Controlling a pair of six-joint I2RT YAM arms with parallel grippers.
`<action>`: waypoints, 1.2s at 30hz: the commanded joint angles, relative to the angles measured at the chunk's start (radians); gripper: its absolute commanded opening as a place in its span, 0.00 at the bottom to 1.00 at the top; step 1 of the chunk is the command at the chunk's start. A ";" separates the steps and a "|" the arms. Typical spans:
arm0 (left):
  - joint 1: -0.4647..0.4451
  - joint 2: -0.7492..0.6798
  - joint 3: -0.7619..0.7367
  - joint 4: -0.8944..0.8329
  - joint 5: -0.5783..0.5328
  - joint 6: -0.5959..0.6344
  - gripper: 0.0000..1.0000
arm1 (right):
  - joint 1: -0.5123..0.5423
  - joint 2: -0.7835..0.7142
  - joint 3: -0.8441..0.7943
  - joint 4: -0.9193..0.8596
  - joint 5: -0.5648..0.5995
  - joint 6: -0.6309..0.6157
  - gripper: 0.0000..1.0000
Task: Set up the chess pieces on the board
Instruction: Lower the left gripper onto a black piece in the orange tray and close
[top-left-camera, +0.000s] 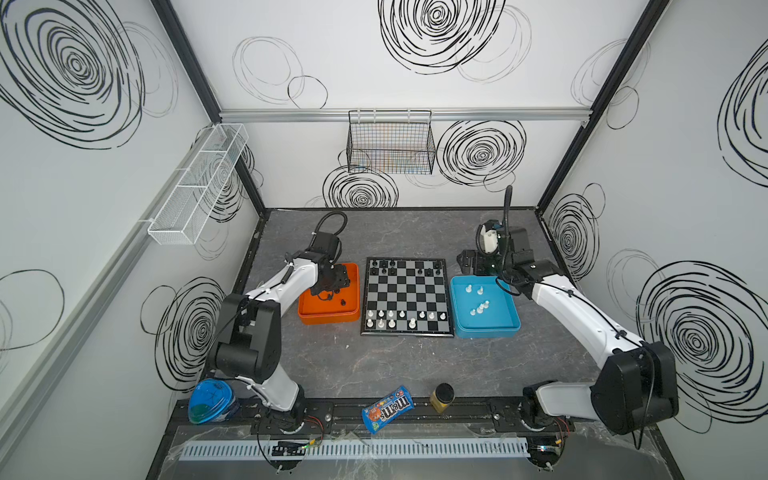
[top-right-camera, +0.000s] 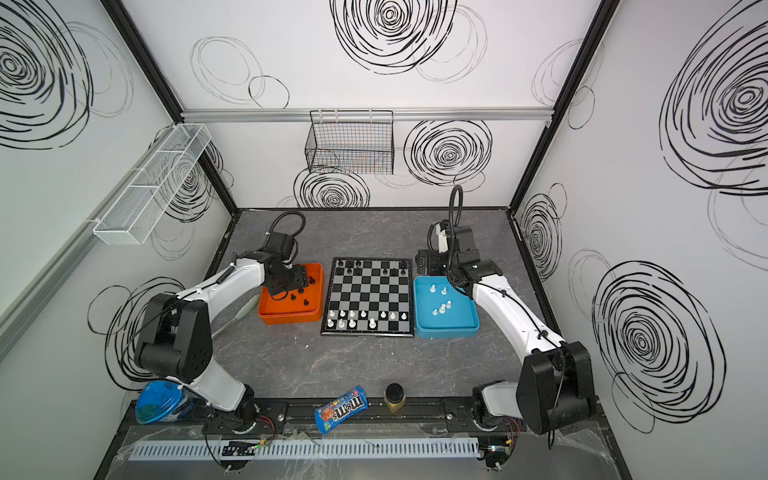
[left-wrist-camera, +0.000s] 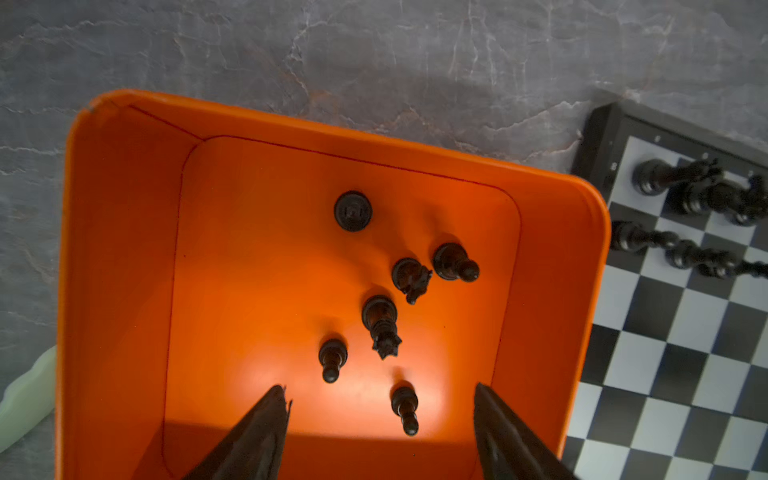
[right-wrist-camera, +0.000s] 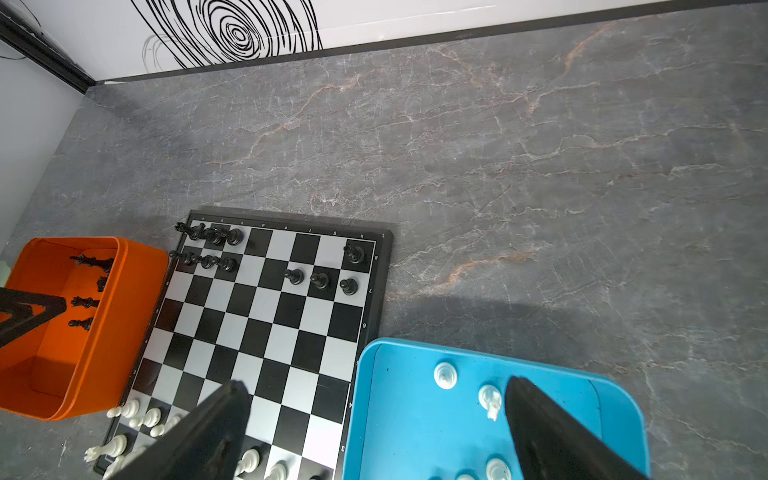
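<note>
The board (top-left-camera: 406, 297) lies mid-table between an orange tray (top-left-camera: 328, 318) and a blue tray (top-left-camera: 486, 328). Black chess pieces (top-left-camera: 384, 266) stand on its two far rows, white ones (top-left-camera: 390, 320) on its near rows. My left gripper (left-wrist-camera: 380, 392) hangs open inside the orange tray (left-wrist-camera: 124, 249), over several loose black pieces. A black pawn (left-wrist-camera: 405, 409) stands below its fingers, untouched by either. My right gripper (right-wrist-camera: 374, 384) is open above the far edge of the blue tray (right-wrist-camera: 415, 436), which holds several white pieces (right-wrist-camera: 445, 375). It holds nothing.
At the table's front edge lie an M&M's bag (top-left-camera: 387, 409), a small black-lidded jar (top-left-camera: 442, 397) and a blue lidded tub (top-left-camera: 210, 401). A pale green object (top-right-camera: 247, 307) lies left of the orange tray. Wire baskets hang on the back wall (top-left-camera: 390, 143) and the left wall (top-left-camera: 195, 183).
</note>
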 joint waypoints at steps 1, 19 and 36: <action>-0.005 0.024 0.031 -0.006 -0.018 -0.011 0.68 | -0.011 -0.026 -0.022 0.034 -0.008 -0.001 1.00; -0.014 0.076 0.034 0.040 -0.038 -0.022 0.45 | -0.051 -0.006 -0.060 0.030 -0.035 0.004 1.00; -0.024 0.125 0.051 0.056 -0.060 -0.014 0.37 | -0.061 0.035 -0.061 0.010 -0.079 0.003 1.00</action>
